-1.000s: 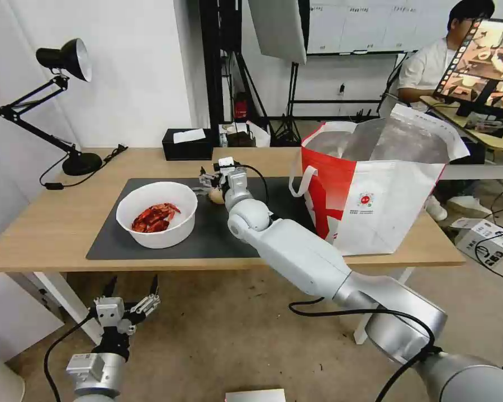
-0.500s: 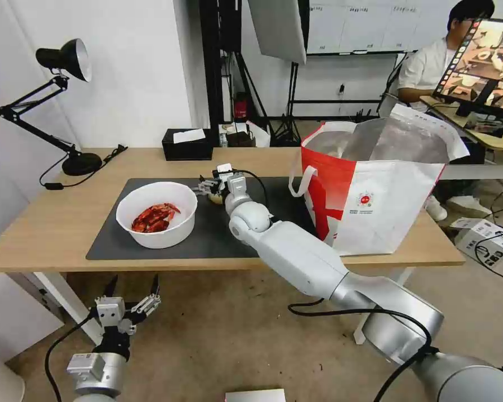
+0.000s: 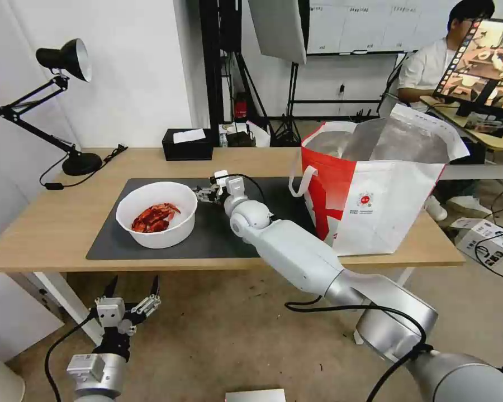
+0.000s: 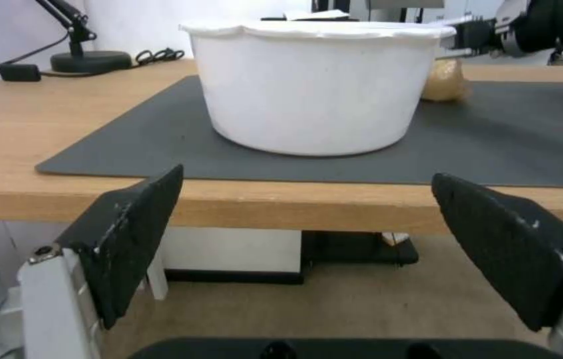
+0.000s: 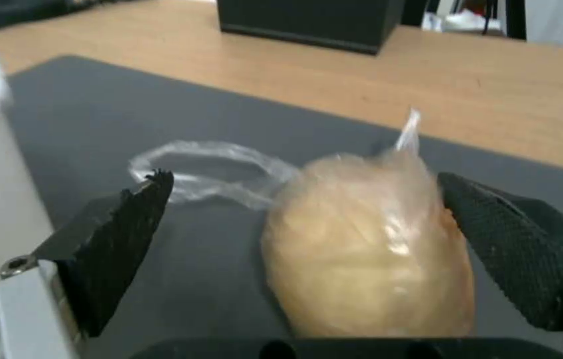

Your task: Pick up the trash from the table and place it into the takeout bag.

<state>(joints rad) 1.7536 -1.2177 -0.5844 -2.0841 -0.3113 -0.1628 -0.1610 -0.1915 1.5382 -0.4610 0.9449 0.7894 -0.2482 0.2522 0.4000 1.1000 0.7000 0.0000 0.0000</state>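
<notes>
A white bowl point(image 3: 157, 213) of red shells sits on the grey mat point(image 3: 207, 234); a knotted beige-filled bag point(image 5: 368, 259) lies just beside the bowl; the takeout bag point(image 3: 374, 190) stands open at the mat's right end.

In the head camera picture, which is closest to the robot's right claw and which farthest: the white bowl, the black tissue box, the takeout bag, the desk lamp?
From the right gripper, over the grey mat:
1. White bowl, right beside it toward the robot's left.
2. Black tissue box, behind it at the table's back edge.
3. Takeout bag, off to the robot's right.
4. Desk lamp, at the far left corner.
</notes>
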